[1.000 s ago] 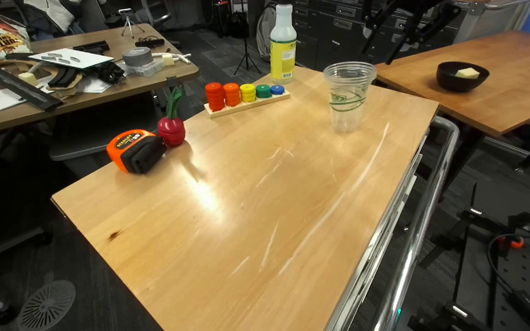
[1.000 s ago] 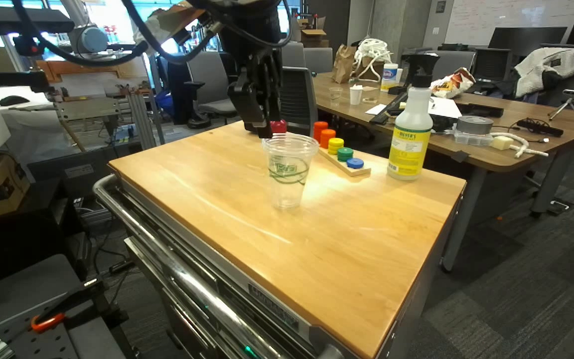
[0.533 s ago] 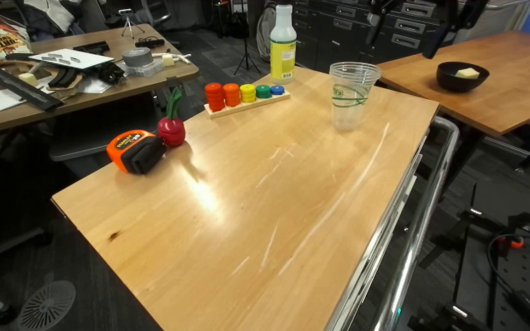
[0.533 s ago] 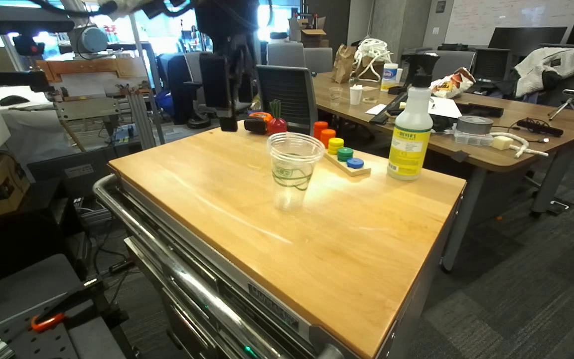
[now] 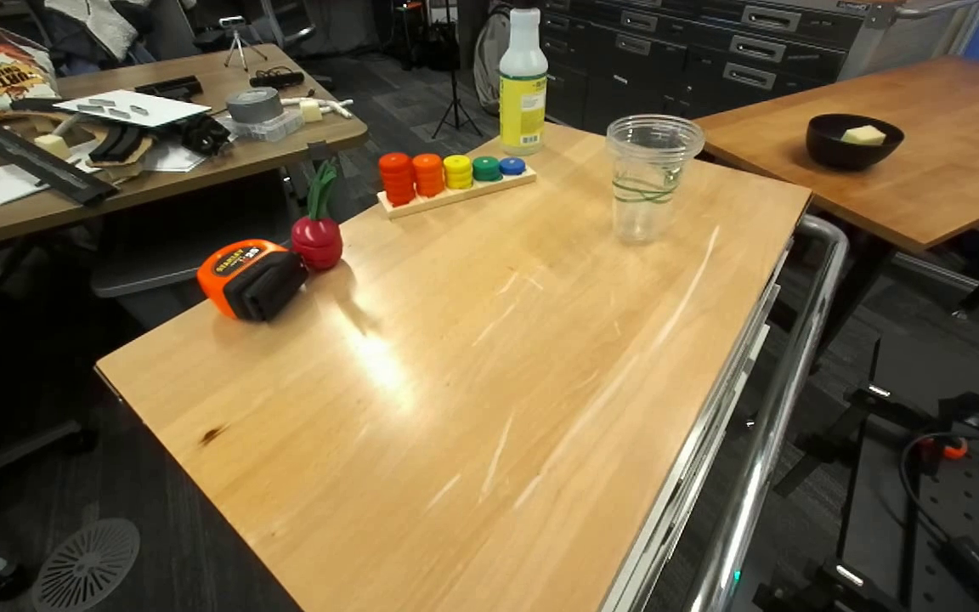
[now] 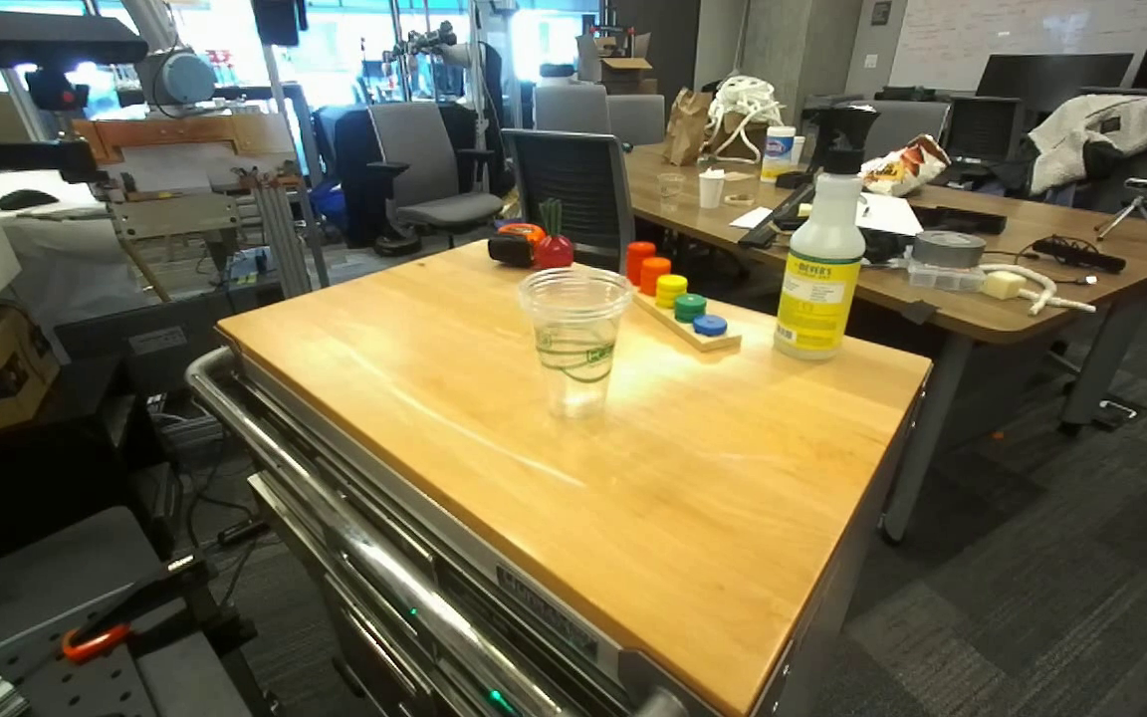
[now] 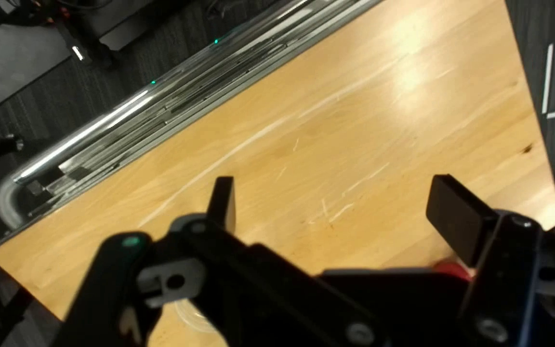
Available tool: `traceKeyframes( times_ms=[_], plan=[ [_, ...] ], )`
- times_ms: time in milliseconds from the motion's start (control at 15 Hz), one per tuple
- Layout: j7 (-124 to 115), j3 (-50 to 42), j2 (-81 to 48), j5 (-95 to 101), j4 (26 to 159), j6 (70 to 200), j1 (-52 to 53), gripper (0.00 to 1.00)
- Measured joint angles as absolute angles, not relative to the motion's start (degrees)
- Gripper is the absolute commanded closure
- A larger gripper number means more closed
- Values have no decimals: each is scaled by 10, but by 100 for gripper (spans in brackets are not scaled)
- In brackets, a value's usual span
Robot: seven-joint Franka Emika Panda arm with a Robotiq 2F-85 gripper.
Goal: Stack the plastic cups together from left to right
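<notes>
The clear plastic cups (image 5: pixel 644 191) stand upright as one nested stack on the wooden cart top. Several rims show close together at the top, and a green print runs round the side. Both exterior views show this stack (image 6: pixel 576 349). In the wrist view, only a bit of its round rim (image 7: pixel 193 315) shows at the bottom, mostly hidden behind the gripper linkage. My gripper (image 7: pixel 334 195) stands wide open over the cart top, with bare wood below the gap and nothing held. Its fingers are off to the side of the cups and apart from them.
On the cart top (image 5: pixel 489 382) are a soap bottle (image 5: pixel 523 106), a ring-stacking board (image 5: pixel 455 194), a red radish toy (image 5: pixel 317 242) and an orange tape measure (image 5: pixel 251 279). A metal rail (image 6: pixel 374 548) runs along one edge. A black bowl (image 5: pixel 853 143) sits on another table.
The gripper has opened wider and risen away from the cups, out of the exterior view where it hung above them. The stack has rocked and turned slightly but stays upright.
</notes>
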State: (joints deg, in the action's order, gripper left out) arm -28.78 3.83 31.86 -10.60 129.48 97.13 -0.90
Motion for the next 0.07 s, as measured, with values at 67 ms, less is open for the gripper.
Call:
traceKeyframes(
  times_ms=[67],
  plan=[
    [-281, 45, 320, -106, 1280, 956, -3, 0]
  ],
)
